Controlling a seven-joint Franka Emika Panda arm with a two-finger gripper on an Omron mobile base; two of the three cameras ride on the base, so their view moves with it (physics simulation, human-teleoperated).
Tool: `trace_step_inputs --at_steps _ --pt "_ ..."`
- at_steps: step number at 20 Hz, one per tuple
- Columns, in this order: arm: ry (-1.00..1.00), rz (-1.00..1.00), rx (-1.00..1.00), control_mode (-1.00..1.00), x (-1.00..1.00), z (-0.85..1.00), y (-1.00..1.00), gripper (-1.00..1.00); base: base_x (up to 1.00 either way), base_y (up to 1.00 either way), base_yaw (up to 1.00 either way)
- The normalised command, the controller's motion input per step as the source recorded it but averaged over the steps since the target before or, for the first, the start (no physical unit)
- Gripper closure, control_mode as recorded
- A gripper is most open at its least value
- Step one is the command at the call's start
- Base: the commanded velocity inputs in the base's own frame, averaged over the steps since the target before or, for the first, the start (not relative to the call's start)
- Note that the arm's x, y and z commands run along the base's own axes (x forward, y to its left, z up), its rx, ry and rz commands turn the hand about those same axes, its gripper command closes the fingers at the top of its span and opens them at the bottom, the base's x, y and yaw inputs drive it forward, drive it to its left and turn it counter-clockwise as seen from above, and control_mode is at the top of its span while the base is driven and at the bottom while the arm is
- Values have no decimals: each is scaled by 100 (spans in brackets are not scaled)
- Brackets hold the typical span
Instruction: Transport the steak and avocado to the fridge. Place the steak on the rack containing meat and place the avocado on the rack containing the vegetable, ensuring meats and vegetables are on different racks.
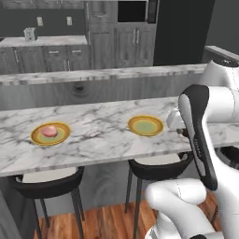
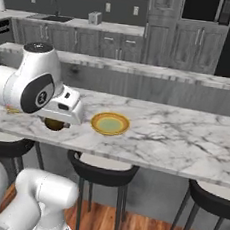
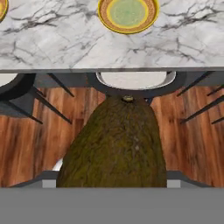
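Avocado (image 3: 116, 144) sits right in the gripper (image 2: 55, 125), jaws closed on its wide belly, carried just off the counter's (image 1: 102, 135) near edge above the stools. It looks firm, rounded and likely slick, so a grip across the middle suits it. The steak (image 1: 48, 130) waits on its plate (image 1: 37, 138) toward the counter's left end.

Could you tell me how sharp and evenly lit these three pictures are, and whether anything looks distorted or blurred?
Left base view: soft, even light, slightly blurry; steak reads as a pink blob on its plate. Right base view: equally flat; avocado sits dark in the arm's shade. Hand view: the sharpest, skin texture clear, but the avocado looms stretched by closeness; marble counter shows no glare.
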Motion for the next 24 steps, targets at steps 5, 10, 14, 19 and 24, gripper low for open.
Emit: trace_step_inputs --at_steps 5,10,14,19,24 --pt "0 0 0 100 0 0 0 100 -100 71 2" --pt "0 0 0 100 0 0 0 100 -36 70 68" --pt "0 0 0 100 0 0 0 100 0 0 100" --pt "0 0 0 100 0 0 0 100 14 1 97" --pt "0 0 0 100 0 0 0 100 100 77 35"
